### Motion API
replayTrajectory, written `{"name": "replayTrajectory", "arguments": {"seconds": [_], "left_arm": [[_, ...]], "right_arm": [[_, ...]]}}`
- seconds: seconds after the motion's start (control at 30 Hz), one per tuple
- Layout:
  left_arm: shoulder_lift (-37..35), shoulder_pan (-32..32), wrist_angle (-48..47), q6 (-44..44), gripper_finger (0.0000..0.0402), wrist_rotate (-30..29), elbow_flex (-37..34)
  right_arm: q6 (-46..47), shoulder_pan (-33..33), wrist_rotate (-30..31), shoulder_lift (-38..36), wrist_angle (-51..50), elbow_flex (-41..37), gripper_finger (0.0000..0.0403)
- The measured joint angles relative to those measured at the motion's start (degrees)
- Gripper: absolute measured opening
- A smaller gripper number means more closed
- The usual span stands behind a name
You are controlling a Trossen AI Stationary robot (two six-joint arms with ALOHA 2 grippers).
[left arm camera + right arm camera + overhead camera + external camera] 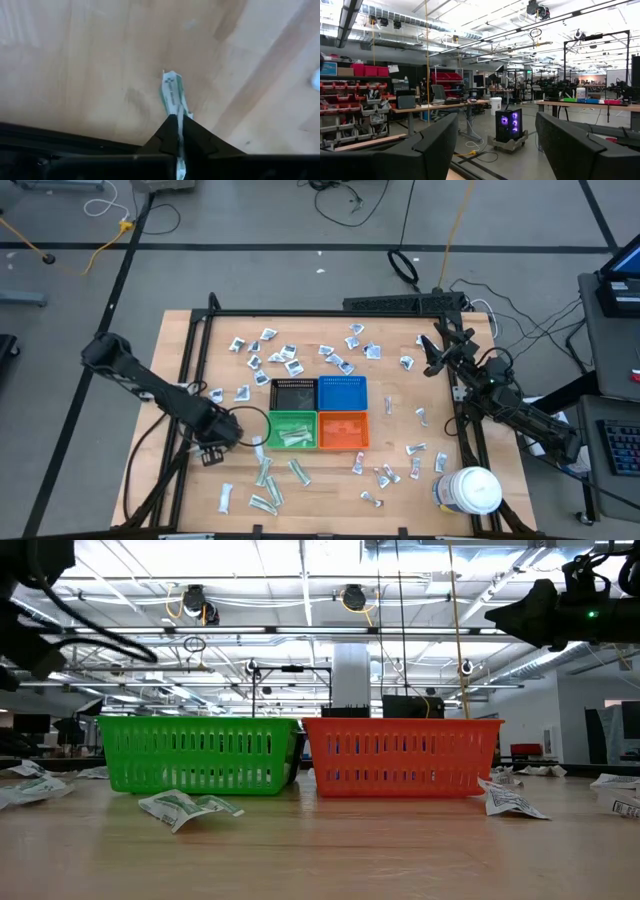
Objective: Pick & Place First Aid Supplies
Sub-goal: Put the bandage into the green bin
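On the wooden table (pixel 150 450) your left gripper (pixel 178 131) is clamped on a green-marked strip packet (pixel 173 95) just left of the green bin (pixel 293 429), while your right gripper (pixel 436 343) waits, fingers apart.

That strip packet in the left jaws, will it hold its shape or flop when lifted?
Likely floppy: the strip packet is thin and flat, pinched at one end by the left gripper, so the free end may droop. Probably very light; similar packets lie crinkled on the table. The glossy wrapper might slip in a narrow pinch.
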Motion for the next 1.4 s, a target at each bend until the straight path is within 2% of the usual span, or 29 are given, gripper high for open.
{"name": "replayTrajectory", "arguments": {"seconds": [0.37, 0.6, 1.0, 1.4], "left_arm": [[-2.16, 1.69, -2.93, 1.48, 0.0005, 0.40, 3.44], [1.44, 6.23, -2.90, 7.65, 0.0003, -1.46, 8.07], [14.66, 15.01, -4.40, 20.17, 0.0001, -4.14, 22.97], [27.75, 20.63, -7.62, 28.05, 0.0001, -5.19, 41.18]], "right_arm": [[0.00, 0.00, 0.00, 0.02, 0.02, 0.01, 0.0263], [0.01, 0.00, 0.00, 0.02, 0.02, 0.01, 0.0263], [0.01, 0.00, 0.00, 0.02, 0.02, -0.01, 0.0263], [0.01, 0.00, 0.00, 0.00, 0.00, 0.01, 0.0263]]}}
